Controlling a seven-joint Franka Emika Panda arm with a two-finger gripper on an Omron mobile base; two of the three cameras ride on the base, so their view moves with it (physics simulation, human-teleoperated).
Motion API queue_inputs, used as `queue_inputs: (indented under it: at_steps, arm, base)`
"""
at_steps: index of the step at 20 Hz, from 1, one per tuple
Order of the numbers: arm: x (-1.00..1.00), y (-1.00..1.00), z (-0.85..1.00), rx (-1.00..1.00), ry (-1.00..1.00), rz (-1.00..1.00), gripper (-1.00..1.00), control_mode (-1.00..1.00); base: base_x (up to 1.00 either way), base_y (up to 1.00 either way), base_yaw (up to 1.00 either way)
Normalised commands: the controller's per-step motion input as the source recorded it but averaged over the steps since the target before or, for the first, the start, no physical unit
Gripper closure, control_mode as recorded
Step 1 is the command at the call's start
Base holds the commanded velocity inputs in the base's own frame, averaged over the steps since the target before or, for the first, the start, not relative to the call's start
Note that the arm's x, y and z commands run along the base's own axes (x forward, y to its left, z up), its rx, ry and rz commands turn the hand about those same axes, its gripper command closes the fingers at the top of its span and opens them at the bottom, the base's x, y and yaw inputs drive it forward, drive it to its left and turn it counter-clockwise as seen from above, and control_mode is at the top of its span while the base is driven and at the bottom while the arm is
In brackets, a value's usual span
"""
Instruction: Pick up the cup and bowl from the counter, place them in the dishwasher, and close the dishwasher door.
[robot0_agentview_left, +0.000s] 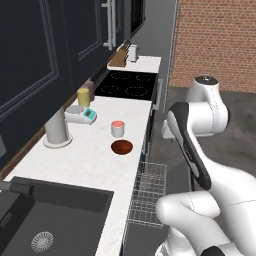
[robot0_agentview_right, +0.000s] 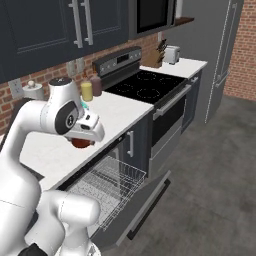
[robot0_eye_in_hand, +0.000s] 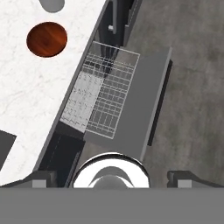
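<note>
The cup (robot0_agentview_left: 117, 128), pale grey with a salmon-red inside, stands on the white counter (robot0_agentview_left: 85, 160). Just in front of it lies the reddish-brown bowl (robot0_agentview_left: 122, 147). In the hand view the bowl (robot0_eye_in_hand: 47, 39) is at the upper left and the cup's grey side (robot0_eye_in_hand: 51, 3) is cut by the top edge. The dishwasher is open: its door (robot0_eye_in_hand: 146, 98) lies flat and the wire rack (robot0_eye_in_hand: 105, 96) is pulled out over it. My gripper (robot0_eye_in_hand: 114, 180) hangs high above the dishwasher, open and holding nothing. The arm hides part of the bowl (robot0_agentview_right: 81, 144) in the right base view.
A black sink (robot0_agentview_left: 50, 220) is set in the counter at the near left. Behind the cup stand a tall grey cylinder on a round base (robot0_agentview_left: 56, 129), a white scale (robot0_agentview_left: 82, 115) and a yellow cylinder (robot0_agentview_left: 83, 96). The stove (robot0_agentview_left: 127, 85) lies beyond them. Bare floor (robot0_agentview_right: 210, 175) stretches to the right.
</note>
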Motion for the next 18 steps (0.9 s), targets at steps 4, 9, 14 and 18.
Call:
queue_inputs:
  at_steps: [4, 9, 14, 18]
  arm:
    - [0.38, 0.13, -0.36, 0.0, 0.0, 0.0, -1.0, -1.0]
    - [0.4, 0.3, -0.33, 0.0, 0.0, 0.0, -1.0, -1.0]
    - [0.42, 0.38, -0.31, 0.0, 0.0, 0.0, -1.0, -1.0]
    - [0.46, 0.35, -0.29, 0.0, 0.0, 0.0, -1.0, -1.0]
  base:
    - [0.0, 0.0, 0.0]
    - [0.0, 0.0, 0.0]
    - [0.0, 0.0, 0.0]
    - [0.0, 0.0, 0.0]
